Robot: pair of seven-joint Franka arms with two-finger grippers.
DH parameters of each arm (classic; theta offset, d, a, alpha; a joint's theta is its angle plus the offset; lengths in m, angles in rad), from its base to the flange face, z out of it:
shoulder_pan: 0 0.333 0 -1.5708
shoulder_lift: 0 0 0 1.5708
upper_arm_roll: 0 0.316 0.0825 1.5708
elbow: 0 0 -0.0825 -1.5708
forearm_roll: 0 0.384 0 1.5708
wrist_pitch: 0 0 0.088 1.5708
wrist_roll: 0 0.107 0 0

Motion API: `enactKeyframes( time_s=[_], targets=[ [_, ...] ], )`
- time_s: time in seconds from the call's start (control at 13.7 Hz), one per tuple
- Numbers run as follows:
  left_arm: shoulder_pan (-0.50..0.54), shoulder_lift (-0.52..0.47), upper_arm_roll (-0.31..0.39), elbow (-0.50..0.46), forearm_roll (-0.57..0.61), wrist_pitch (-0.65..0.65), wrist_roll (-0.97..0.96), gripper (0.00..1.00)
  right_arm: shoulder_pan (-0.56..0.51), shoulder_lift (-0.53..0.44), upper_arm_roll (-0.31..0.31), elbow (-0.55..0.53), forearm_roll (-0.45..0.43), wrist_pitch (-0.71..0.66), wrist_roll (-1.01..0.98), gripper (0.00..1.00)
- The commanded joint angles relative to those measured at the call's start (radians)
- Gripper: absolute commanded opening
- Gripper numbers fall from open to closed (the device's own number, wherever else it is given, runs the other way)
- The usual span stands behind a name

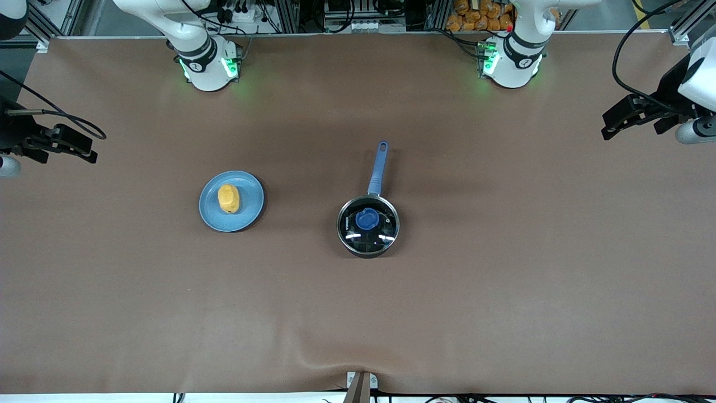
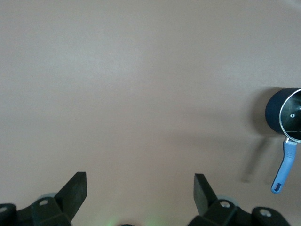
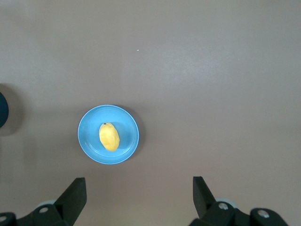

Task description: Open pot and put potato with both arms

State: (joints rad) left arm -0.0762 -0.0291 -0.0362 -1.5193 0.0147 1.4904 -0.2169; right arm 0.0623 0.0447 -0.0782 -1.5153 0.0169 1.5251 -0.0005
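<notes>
The black pot [image 1: 358, 244] stands mid-table with its glass lid [image 1: 380, 232] on, blue knob [image 1: 367, 218] up; its blue handle [image 1: 378, 168] points toward the robots' bases. The yellow potato [image 1: 229, 198] lies on a light-blue plate [image 1: 249, 210], toward the right arm's end of the table from the pot. My left gripper [image 1: 611, 126] hangs open over its own end of the table, with the pot [image 2: 275, 109] in its wrist view. My right gripper [image 1: 84, 147] hangs open over its end, its wrist view showing the potato [image 3: 109, 136]. Both grippers [image 2: 140, 181] [image 3: 139, 184] hold nothing.
A brown cloth [image 1: 503, 291] covers the whole table. The arm bases [image 1: 208, 70] [image 1: 512, 67] stand along the edge farthest from the front camera. A small metal bracket [image 1: 361, 386] sits at the table's nearest edge.
</notes>
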Motion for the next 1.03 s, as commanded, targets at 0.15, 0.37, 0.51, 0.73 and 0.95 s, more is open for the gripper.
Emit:
enactKeyframes(
  time_s=[0.15, 0.37, 0.51, 0.73, 0.95],
  targets=[
    [0.006, -0.002, -0.004, 0.014, 0.004, -0.018, 0.001, 1.0, -0.013, -0.02, 0.012, -0.017, 0.011, 0.003, 0.002, 1.0],
    [0.006, -0.002, -0.004, 0.013, 0.004, -0.018, -0.001, 1.0, -0.013, -0.02, 0.012, -0.019, 0.011, 0.003, 0.002, 1.0],
    [0.006, -0.002, -0.005, 0.013, 0.004, -0.018, -0.022, 1.0, -0.013, -0.02, 0.012, -0.019, 0.011, 0.003, 0.002, 1.0],
    [0.003, 0.0, -0.008, 0.013, 0.004, -0.018, -0.052, 1.0, -0.013, -0.02, 0.012, -0.019, 0.011, 0.003, 0.002, 1.0],
    [-0.007, 0.014, -0.01, 0.016, -0.01, -0.018, -0.065, 1.0, -0.013, -0.02, 0.012, -0.019, 0.011, 0.003, 0.002, 1.0]
  ],
)
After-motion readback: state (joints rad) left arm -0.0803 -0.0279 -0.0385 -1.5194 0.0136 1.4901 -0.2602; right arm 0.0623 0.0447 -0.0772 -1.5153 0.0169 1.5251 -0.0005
